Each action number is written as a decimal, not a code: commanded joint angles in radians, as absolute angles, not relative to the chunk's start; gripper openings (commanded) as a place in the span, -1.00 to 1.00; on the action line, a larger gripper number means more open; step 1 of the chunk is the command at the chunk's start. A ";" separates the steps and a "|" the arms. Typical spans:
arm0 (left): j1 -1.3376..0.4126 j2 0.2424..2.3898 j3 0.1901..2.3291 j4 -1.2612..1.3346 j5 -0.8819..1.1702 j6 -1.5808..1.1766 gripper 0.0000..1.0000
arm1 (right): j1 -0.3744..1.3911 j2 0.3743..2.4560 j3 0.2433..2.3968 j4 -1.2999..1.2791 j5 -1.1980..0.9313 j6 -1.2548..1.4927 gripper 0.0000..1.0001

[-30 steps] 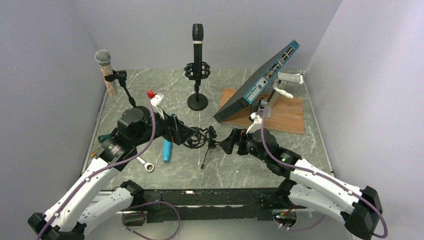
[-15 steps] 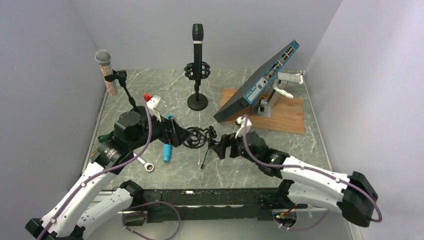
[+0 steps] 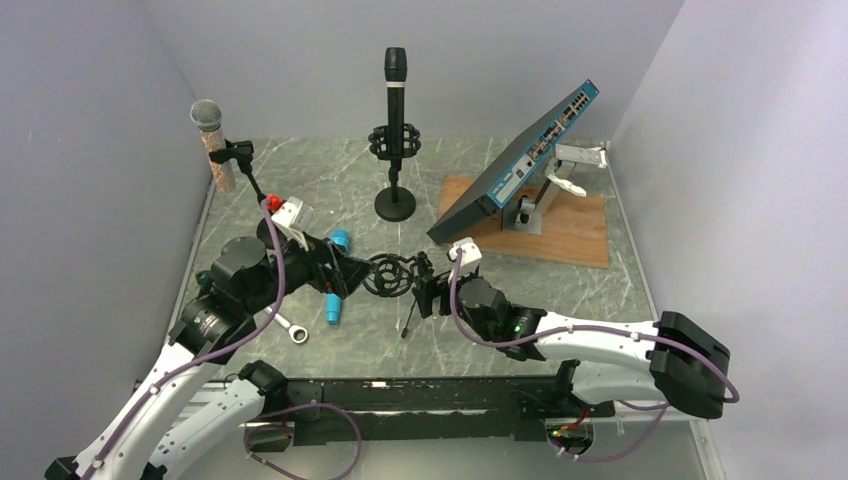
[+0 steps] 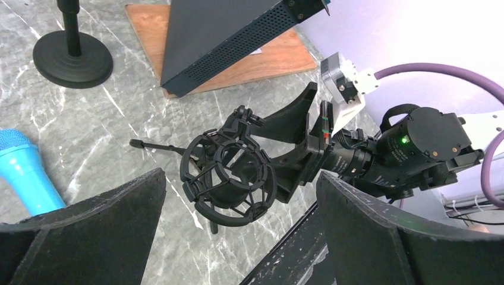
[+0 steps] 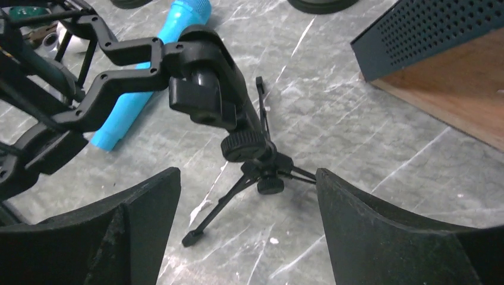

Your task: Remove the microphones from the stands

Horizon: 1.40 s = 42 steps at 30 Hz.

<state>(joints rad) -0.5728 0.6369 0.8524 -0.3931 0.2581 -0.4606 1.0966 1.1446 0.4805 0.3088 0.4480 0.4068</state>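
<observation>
Right fingers (image 5: 142, 225): apart, 1 on each side of the neck of the stand (image 5: 261, 169), with a gap on both sides. Nothing is clamped. Left fingers (image 4: 89, 231): spread wide, holding nothing, aimed at the mount (image 4: 229, 178) from the opposite side, close to it but not touching.

The stand is a small tripod on the surface (image 3: 330, 165), between the 2 arms. Its mount, a ring in an elastic cage, looks empty. The blue mic (image 3: 333, 303) lies flat on the surface just beside the stand, below the left wrist and apart from the mount.

Step in hand, as judged: the blue mic appears to be out of the mount, and the right fingers are placed to steady the stand. Next move, if so: close the right fingers on the neck of the stand. If the task means the black mic (image 3: 396, 75) or the silver mic (image 3: 207, 118), each upright in a holder at the back, neither is approached yet.

Limits of view:
- The mount's bore shows against the dark right wrist, so its emptiness is probable, not certain.
- The blue mic is cut off in both wrist views and partly covered by the left arm from above.
- The views do not show which mic the task means.
</observation>
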 commanded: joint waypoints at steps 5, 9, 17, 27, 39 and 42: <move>-0.572 0.589 0.856 -0.403 0.194 -0.450 0.98 | 1.101 1.336 0.519 0.655 0.522 0.216 0.49; -0.572 0.569 0.865 -0.433 0.171 -0.443 0.98 | 1.100 1.420 0.549 0.721 0.597 0.210 0.15; -0.571 0.520 0.843 -0.455 0.133 -0.438 0.98 | 1.100 1.512 0.518 0.871 0.596 0.182 -0.44; -0.571 0.478 0.880 -0.537 0.075 -0.418 0.98 | 1.101 1.445 0.489 0.742 0.754 0.216 -1.00; -0.572 0.474 0.876 -0.525 0.085 -0.423 0.98 | 1.099 0.987 0.315 0.201 1.069 0.523 -1.00; -0.572 0.468 0.862 -0.510 0.095 -0.426 0.98 | 1.098 0.909 0.270 0.251 1.026 0.481 -1.00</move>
<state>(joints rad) -0.5728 0.4744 0.8513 -0.5434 0.0860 -0.4294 1.1011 0.9977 0.3035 0.3126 0.9527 0.4244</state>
